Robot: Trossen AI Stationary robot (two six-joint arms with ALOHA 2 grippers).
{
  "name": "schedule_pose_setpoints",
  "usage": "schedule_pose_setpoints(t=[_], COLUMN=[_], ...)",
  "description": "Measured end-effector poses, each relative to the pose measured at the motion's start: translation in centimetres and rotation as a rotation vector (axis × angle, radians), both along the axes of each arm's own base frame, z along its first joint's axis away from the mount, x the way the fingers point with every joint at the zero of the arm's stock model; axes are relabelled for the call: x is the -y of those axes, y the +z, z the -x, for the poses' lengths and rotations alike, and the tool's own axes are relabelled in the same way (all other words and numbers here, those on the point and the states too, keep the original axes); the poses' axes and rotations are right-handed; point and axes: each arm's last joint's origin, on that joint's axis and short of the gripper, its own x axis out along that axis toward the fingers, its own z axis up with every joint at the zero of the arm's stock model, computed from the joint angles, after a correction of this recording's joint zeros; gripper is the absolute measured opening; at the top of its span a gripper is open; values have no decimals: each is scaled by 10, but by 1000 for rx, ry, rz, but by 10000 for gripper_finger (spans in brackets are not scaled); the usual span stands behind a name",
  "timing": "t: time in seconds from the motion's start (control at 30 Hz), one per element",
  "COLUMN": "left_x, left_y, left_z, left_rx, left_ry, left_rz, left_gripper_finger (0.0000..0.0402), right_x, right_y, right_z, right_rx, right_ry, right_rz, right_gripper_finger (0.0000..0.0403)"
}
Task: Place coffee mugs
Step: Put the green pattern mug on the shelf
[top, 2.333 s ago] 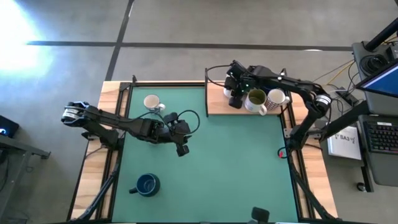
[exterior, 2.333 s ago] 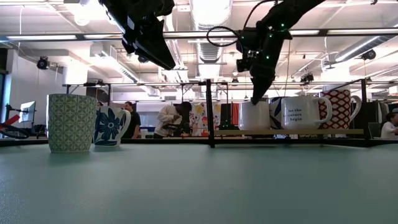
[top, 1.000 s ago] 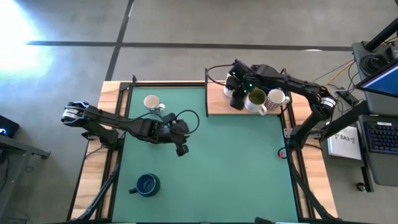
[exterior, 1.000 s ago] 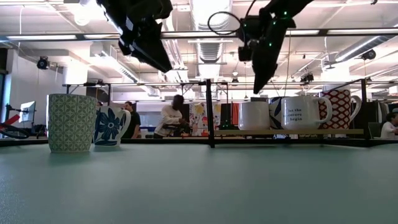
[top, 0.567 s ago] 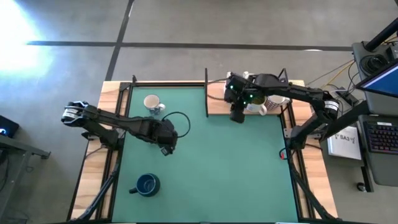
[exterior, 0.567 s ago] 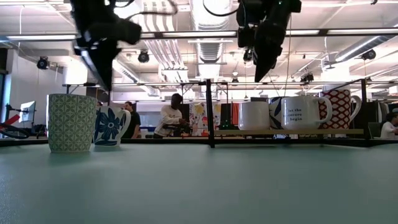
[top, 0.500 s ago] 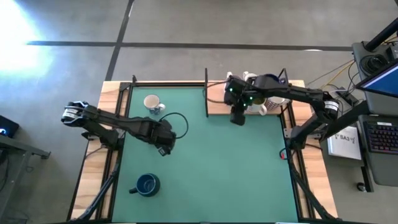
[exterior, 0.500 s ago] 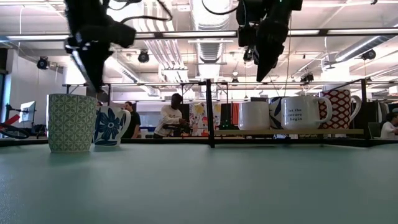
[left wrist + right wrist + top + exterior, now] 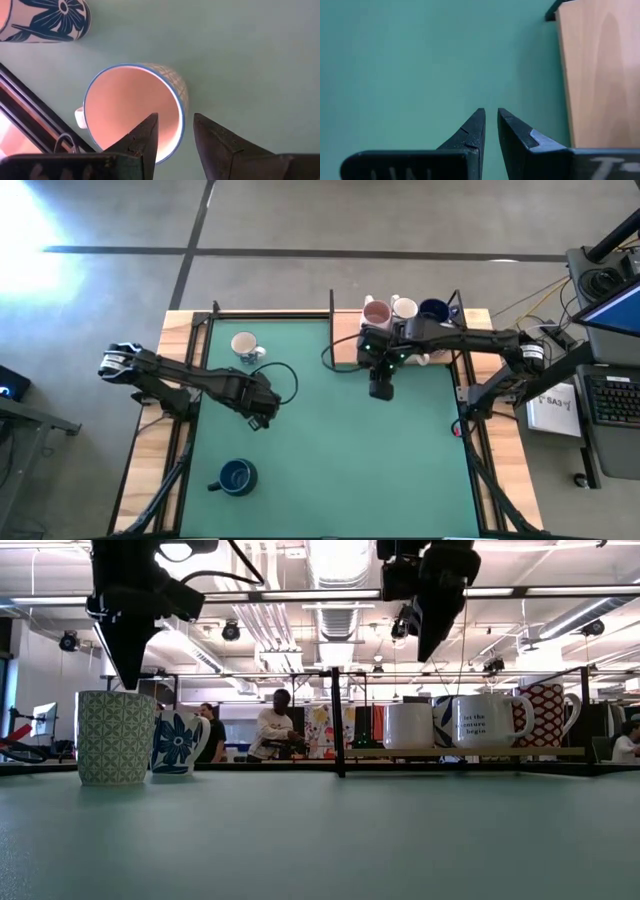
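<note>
A green-patterned coffee mug (image 9: 115,737) (image 9: 132,107) stands upright on the green mat, hidden under my left gripper in the high view. My left gripper (image 9: 258,418) (image 9: 128,680) (image 9: 175,132) hangs open, pointing down just above its rim. One finger is over the hollow and the other is outside the wall. A blue-flowered mug (image 9: 182,740) (image 9: 244,345) stands behind it. My right gripper (image 9: 380,390) (image 9: 490,117) hangs over bare mat beside the wooden shelf (image 9: 600,75), open by a narrow gap and empty.
The shelf (image 9: 460,752) at the far right carries a white mug (image 9: 408,726), a lettered mug (image 9: 485,722) and a red-dotted mug (image 9: 548,715). Behind them stand a white (image 9: 404,308) and a dark blue mug (image 9: 433,310). Another dark blue mug (image 9: 237,476) stands near the front left. People move in the room beyond.
My left gripper has tipped from a slant to pointing almost straight down. It has swung toward the table's left edge and now hangs over the patterned mug. My right gripper has left the shelf's mugs and gone toward the near edge, out over the mat.
</note>
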Motion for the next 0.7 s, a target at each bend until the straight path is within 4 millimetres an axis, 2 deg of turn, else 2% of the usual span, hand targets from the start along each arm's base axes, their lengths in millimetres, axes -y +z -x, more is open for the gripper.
schedule_pose_setpoints(t=[0.43, 0.7], left_x=[-1, -2], left_y=[-28, -33], left_z=[2, -3], left_rx=[17, 64], left_ry=[1, -11], left_rz=[-2, 40], left_gripper_finger=[100, 11], right_x=[-11, -11], right_y=[-1, -2], right_z=[1, 4], right_rx=[-34, -68], right_ry=[12, -9], right_rz=[-14, -26], right_gripper_finger=[38, 38])
